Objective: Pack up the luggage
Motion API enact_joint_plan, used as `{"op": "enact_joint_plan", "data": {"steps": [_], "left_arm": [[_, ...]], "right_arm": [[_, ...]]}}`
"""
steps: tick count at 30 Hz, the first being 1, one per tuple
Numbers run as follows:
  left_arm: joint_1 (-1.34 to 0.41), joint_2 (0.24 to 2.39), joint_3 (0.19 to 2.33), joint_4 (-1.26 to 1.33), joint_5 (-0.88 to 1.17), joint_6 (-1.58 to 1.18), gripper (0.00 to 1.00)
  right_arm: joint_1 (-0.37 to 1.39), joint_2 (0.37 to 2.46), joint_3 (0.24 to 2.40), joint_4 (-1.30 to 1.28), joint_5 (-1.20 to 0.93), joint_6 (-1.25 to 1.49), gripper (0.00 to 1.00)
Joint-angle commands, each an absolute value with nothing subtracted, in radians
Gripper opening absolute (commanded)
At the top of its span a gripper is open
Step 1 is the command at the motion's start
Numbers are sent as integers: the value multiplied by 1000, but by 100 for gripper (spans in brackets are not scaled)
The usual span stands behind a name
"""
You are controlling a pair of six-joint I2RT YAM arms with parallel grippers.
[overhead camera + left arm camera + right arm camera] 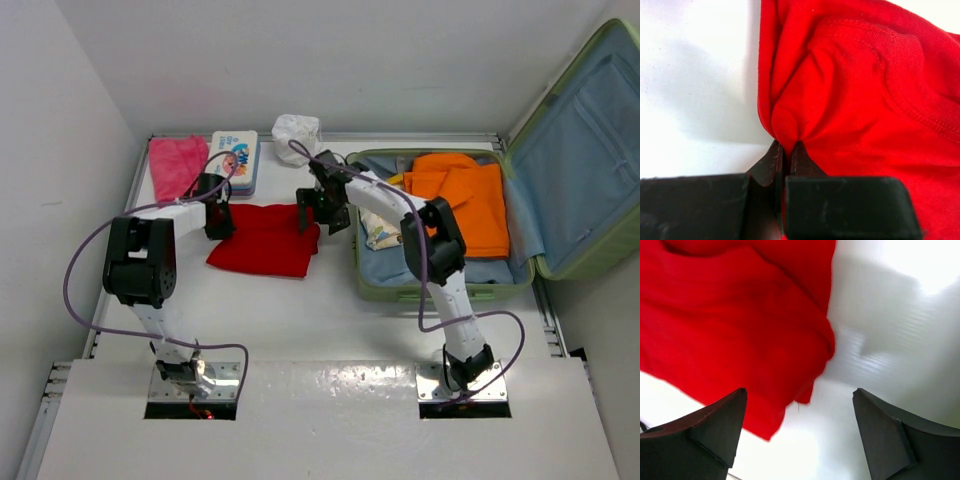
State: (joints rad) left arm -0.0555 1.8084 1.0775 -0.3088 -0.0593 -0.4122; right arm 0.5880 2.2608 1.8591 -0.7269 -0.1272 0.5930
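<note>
The light-green luggage (590, 250) lies open at the right, lid up, with an orange garment (465, 195) and a printed cloth (380, 232) on its blue lining. A red shirt (265, 240) lies on the table left of it. My left gripper (220, 222) is shut on the shirt's left edge, the red cloth (865, 100) bunched between its jaws (785, 152). My right gripper (322, 215) is open over the shirt's right edge (740, 330), with the fingers wide apart above the table.
A pink cloth (177, 163) and a white-and-blue printed box (235, 160) lie at the back left. A crumpled white bag (296, 133) sits at the back middle. Raised rails edge the table on both sides.
</note>
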Motion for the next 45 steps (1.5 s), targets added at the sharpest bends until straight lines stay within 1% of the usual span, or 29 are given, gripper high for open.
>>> {"op": "enact_joint_plan", "data": {"steps": [1, 6, 7, 10, 11, 12, 13, 14, 15, 16, 17, 20, 21, 22, 24, 25, 27, 28, 30, 31, 34, 35, 37, 38, 40, 41, 44, 45], "left_arm": [[-55, 1809, 1037, -402, -63, -417, 0], [-55, 1809, 1037, -402, -37, -428, 0], [-55, 1799, 1037, -402, -37, -428, 0], [-77, 1790, 1028, -393, -37, -428, 0], [-77, 1790, 1028, -393, -28, -428, 0], [-89, 1781, 1017, -382, -28, -428, 0], [-89, 1781, 1017, -382, -28, -428, 0], [-98, 1781, 1006, -373, -28, -428, 0], [-98, 1772, 1006, -373, -28, -419, 0], [-107, 1772, 997, -373, -28, -419, 0], [-107, 1760, 997, -373, -14, -419, 0], [-107, 1688, 985, -351, 29, -410, 0], [-107, 1655, 985, -327, 44, -410, 0], [-129, 1620, 974, -315, 55, -399, 0], [-156, 1516, 974, -293, 64, -390, 0], [-193, 1482, 985, -293, 64, -377, 0], [-231, 1395, 998, -281, 64, -377, 0], [-276, 1372, 1018, -269, 64, -368, 0], [-322, 1338, 1045, -259, 55, -368, 0], [-375, 1329, 1060, -259, 55, -368, 0], [-464, 1328, 1132, -259, 44, -368, 0], [-523, 1356, 1169, -259, 44, -377, 0], [-580, 1387, 1207, -238, 34, -377, 0], [-633, 1403, 1238, -226, 34, -377, 0], [-679, 1468, 1264, -193, 25, -377, 0], [-716, 1497, 1296, -180, 25, -393, 0], [-767, 1635, 1368, -170, 25, -417, 0], [-793, 1672, 1421, -170, 41, -417, 0]], "right_arm": [[621, 2328, 1905, -704, -176, 643, 86], [664, 2428, 1913, -669, -244, 661, 86], [667, 2440, 1908, -661, -245, 663, 84], [686, 2473, 1904, -632, -311, 670, 70], [696, 2474, 1905, -624, -331, 666, 64], [698, 2480, 1923, -611, -366, 661, 52], [707, 2494, 1936, -600, -392, 658, 46], [731, 2499, 1942, -586, -403, 652, 38], [717, 2500, 1972, -584, -425, 637, 14], [718, 2499, 1979, -584, -422, 617, 3], [719, 2496, 1985, -597, -419, 606, 0], [700, 2392, 1950, -597, -408, 519, 0], [690, 2361, 1901, -592, -402, 497, 0], [669, 2248, 1875, -580, -402, 474, 0], [631, 2171, 1775, -575, -397, 440, 0], [603, 2060, 1754, -578, -394, 413, 0], [545, 1991, 1701, -618, -388, 368, 0], [531, 1900, 1694, -629, -377, 339, 0], [479, 1827, 1683, -698, -374, 290, 0], [466, 1806, 1684, -724, -365, 253, 0], [376, 1712, 1701, -840, -333, 177, 0], [330, 1660, 1689, -882, -327, 155, 0], [276, 1629, 1674, -939, -322, 118, 0], [229, 1588, 1617, -942, -307, 88, 0], [180, 1528, 1545, -916, -288, 45, 0], [123, 1497, 1473, -907, -264, 23, 0], [42, 1436, 1381, -870, -262, -35, 0], [10, 1419, 1346, -858, -261, -46, 0]]}}
